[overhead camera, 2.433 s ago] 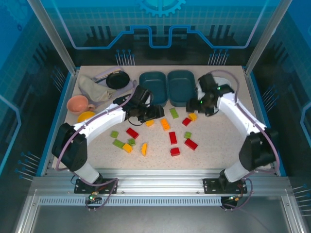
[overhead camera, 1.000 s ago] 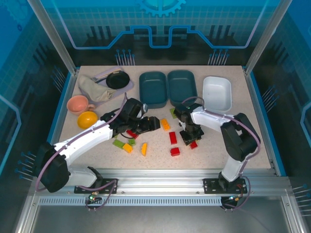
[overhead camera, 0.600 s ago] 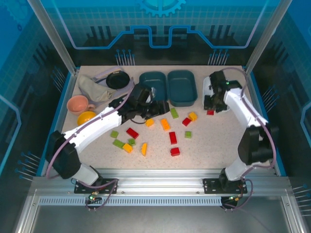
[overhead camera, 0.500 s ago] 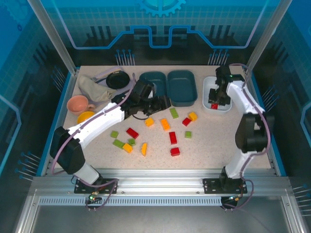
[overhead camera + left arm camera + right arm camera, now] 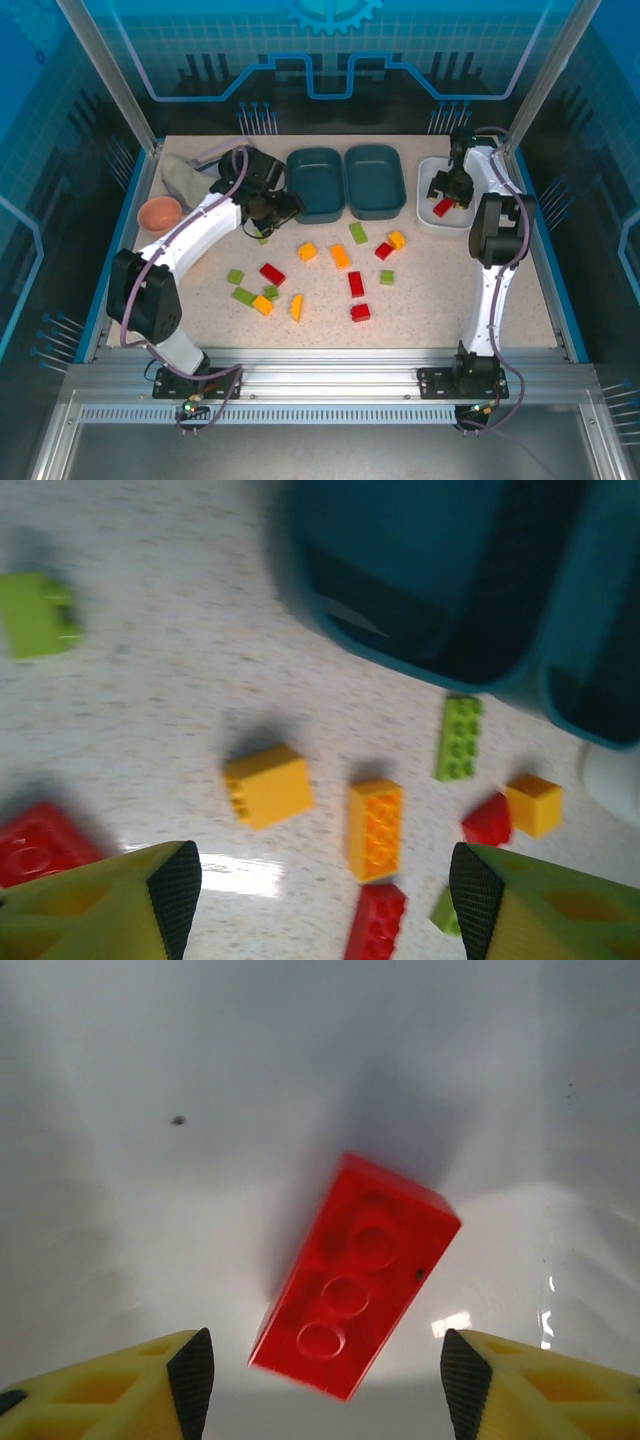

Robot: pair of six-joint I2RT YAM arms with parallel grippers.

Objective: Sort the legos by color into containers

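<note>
A red lego (image 5: pixel 355 1275) lies loose on the floor of the white container (image 5: pixel 150 1080), and my right gripper (image 5: pixel 325 1380) hangs open just above it, fingers apart on either side. From above, that red lego (image 5: pixel 443 207) sits in the white container (image 5: pixel 427 214) under my right gripper (image 5: pixel 450 186). My left gripper (image 5: pixel 268 213) is open and empty beside the left teal container (image 5: pixel 314 183), with a second teal container (image 5: pixel 373 180) next to it. Past my left gripper (image 5: pixel 325 895) lie a yellow lego (image 5: pixel 268 785), an orange lego (image 5: pixel 375 827) and a green lego (image 5: pixel 458 737). Several more legos (image 5: pixel 356 283) are scattered mid-table.
A pink bowl (image 5: pixel 160 212) and a grey cloth (image 5: pixel 183 176) sit at the back left. My left arm (image 5: pixel 200 235) stretches across that side. Blue side walls and metal posts border the table.
My right gripper carried the red lego over the white container and opened; the lego now lies loose inside. My left gripper moved left along the front of the teal container, still open.
</note>
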